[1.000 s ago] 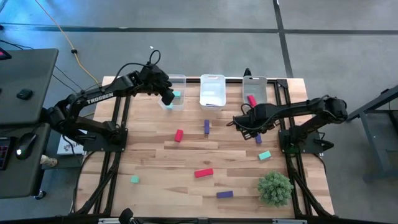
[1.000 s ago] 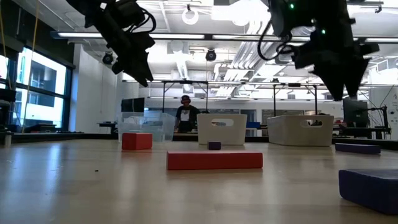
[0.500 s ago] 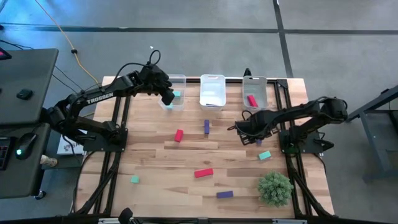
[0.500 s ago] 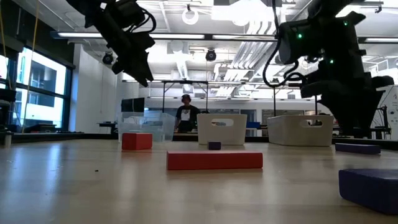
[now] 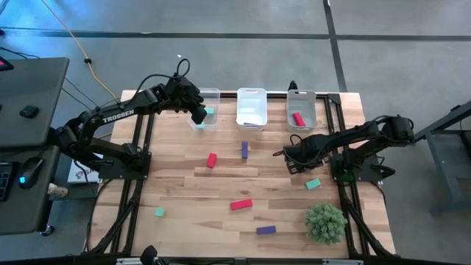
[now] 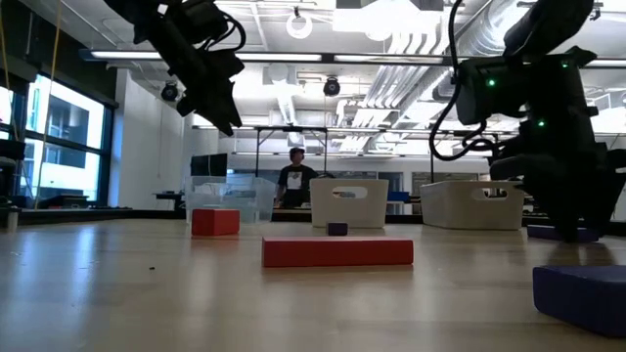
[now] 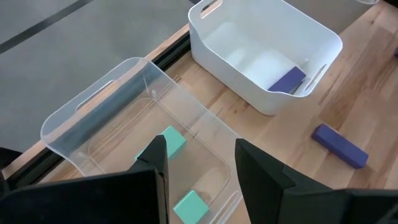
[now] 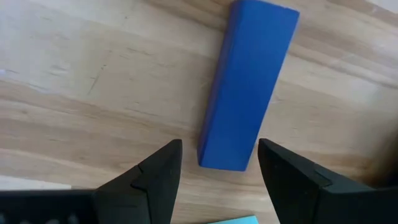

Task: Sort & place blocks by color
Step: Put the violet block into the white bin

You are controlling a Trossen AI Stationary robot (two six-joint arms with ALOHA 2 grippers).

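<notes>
Between the right pincer's [image 8: 214, 180] spread fingers lies a purple block [image 8: 249, 84].

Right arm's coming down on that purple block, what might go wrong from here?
1. The right pincer is open, but only one end of the purple block lies between its fingers, so a close here may pinch that end and let the block twist or slip.
2. A teal block lies nearby; the wrist view shows its edge close to the fingers, so the descent might nudge it.

The left pincer hangs open over the clear bin.
</notes>
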